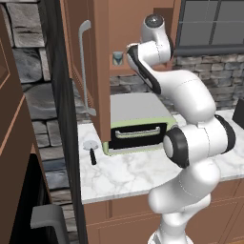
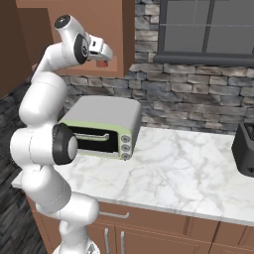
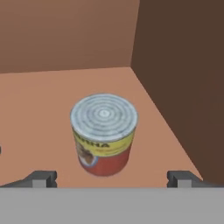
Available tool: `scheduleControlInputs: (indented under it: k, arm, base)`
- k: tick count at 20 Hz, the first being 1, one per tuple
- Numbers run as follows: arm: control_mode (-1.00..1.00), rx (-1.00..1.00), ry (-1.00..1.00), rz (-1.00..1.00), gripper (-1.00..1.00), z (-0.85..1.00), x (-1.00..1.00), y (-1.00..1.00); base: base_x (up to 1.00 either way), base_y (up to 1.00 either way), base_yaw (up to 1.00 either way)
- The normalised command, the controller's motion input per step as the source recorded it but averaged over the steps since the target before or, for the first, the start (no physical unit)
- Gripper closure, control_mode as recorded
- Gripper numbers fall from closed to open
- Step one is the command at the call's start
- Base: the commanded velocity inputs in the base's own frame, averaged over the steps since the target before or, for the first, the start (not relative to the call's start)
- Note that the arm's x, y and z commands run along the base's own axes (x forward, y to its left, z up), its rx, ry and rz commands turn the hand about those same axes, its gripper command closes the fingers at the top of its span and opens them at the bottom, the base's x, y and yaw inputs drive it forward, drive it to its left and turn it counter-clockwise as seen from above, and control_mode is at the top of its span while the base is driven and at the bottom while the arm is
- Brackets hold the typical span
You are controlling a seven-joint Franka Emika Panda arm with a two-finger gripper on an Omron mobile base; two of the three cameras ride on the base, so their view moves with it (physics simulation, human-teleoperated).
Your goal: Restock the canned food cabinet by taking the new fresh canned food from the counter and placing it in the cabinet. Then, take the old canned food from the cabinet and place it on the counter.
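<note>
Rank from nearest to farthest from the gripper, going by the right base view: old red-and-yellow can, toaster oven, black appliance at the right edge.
1. Old canned food: on the cabinet floor, right ahead of the open gripper.
2. Toaster oven: on the counter, below the gripper.
3. Black appliance: far right end of the counter.

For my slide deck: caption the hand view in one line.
Open gripper hovering before the upright red-and-yellow labelled tin on the reddish-brown wooden cabinet floor.
</note>
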Motion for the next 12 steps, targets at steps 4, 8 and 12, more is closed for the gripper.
scheduleControlInputs:
  k: [4,8,12]
  arm:
    - [-1.0,0.0,0.0,0.0,-1.0,-0.11,0.01,0.0]
    - [-1.0,0.0,0.0,0.0,-1.0,-0.06,0.1,0.0]
    - [-1.0,0.0,0.0,0.0,-1.0,-0.06,0.16,0.0]
  base:
    - [0.0,0.0,0.0]
    - [0.0,0.0,0.0]
    - [0.0,0.0,0.0]
